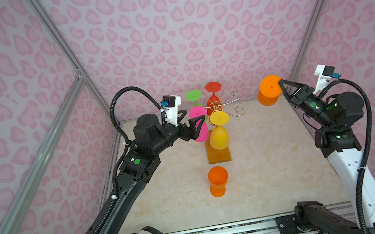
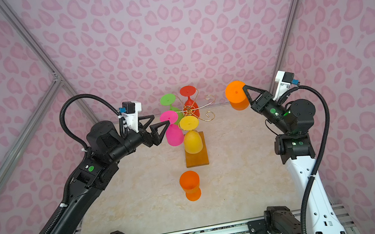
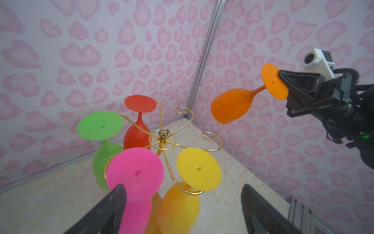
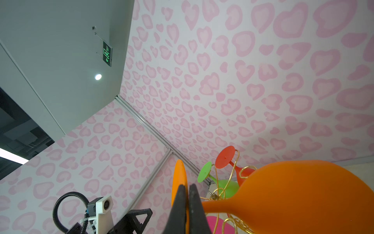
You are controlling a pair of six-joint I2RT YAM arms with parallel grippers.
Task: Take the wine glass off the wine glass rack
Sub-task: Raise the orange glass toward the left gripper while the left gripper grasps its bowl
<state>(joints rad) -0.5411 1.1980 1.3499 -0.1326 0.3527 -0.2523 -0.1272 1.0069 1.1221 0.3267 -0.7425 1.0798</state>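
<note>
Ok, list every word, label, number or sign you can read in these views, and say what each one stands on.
No quotable text anywhere.
Green hanging sign under the ceiling, right wrist view: running figure and arrow; its small characters are too blurred to read.
White sticker on the left arm, in a top view: too small to read.
Wine glass rack: no text.
</note>
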